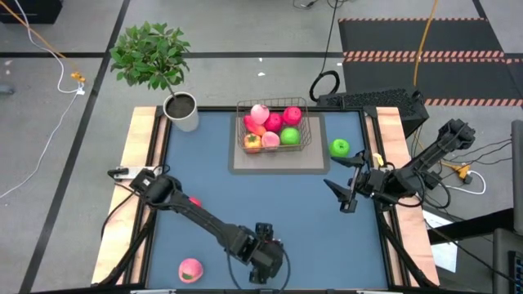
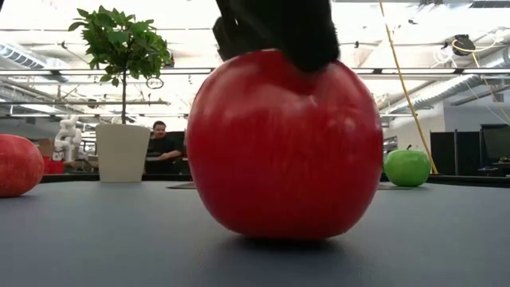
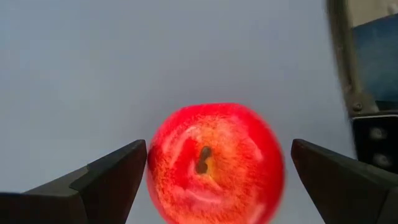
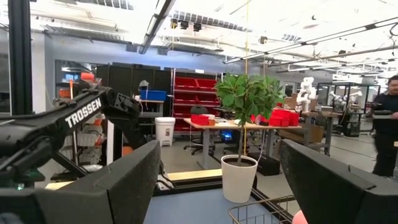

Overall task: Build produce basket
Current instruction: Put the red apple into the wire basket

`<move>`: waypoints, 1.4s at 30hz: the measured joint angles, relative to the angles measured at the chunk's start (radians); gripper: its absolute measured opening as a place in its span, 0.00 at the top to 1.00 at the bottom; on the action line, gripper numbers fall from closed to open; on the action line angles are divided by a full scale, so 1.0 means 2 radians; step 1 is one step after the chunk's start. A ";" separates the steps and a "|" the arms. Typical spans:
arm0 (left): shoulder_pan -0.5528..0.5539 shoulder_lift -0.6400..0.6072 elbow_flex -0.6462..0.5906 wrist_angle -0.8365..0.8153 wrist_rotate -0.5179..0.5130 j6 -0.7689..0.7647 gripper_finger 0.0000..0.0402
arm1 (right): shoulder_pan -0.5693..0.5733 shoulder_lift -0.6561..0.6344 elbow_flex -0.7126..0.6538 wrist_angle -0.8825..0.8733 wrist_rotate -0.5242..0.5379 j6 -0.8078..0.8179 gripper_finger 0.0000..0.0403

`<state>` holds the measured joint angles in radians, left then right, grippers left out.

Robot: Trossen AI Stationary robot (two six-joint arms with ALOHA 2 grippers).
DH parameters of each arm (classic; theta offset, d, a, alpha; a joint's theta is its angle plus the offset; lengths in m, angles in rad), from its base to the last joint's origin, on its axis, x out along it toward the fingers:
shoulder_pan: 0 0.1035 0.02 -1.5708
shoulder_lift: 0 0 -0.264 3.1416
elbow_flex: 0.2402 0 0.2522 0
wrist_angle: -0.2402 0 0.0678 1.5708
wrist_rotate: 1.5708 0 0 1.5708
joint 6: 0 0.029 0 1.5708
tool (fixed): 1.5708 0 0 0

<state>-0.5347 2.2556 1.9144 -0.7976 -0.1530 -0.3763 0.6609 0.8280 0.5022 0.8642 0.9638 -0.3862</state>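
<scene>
Grey wire makes up the basket, which sits on a pale mat at the far middle of the blue table, its long side running left to right. About six fruits are heaped in it: pink, red, orange and one green; the exact count is hard to make out.

Four more fruits lie loose. One green apple rests just right of the mat. One pink peach lies at the near left, one red fruit beyond it. One red apple stands at the near middle edge, stem end turned up toward the left wrist camera.

Two arms are at work. Left gripper hangs directly over that red apple with its fingers spread wide, one on each side and clear of the skin. Right gripper hovers at the right side of the table, fingers apart and holding nothing.

One potted plant stands past the far left corner, in a white pot. A person stands in the room beyond.
</scene>
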 joint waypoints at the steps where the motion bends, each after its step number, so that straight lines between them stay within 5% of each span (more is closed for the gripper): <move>1: 0.001 0.002 0.000 -0.004 0.001 0.000 0.01 | 0.000 0.000 0.000 0.000 0.000 0.000 0.21; 8: 0.013 0.012 0.002 -0.031 0.033 -0.026 0.02 | 0.000 0.000 0.000 0.000 0.000 0.000 0.21; 14: 0.013 0.013 0.002 -0.033 0.034 -0.022 0.21 | 0.000 0.000 0.000 0.000 0.000 0.000 0.21; 24: 0.024 -0.005 -0.001 -0.073 0.035 -0.039 0.21 | 0.000 0.000 0.000 0.000 0.000 0.001 0.21; 36: 0.087 -0.095 -0.001 -0.160 -0.056 -0.120 0.16 | 0.000 0.000 0.000 0.000 0.000 0.000 0.21; 42: 0.142 -0.150 0.000 -0.174 -0.151 -0.107 0.16 | 0.000 0.000 0.000 0.000 0.000 0.000 0.21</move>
<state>-0.2509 1.9547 1.9137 -1.1447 -0.4560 -0.5913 0.6609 0.8280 0.5022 0.8635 0.9638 -0.3862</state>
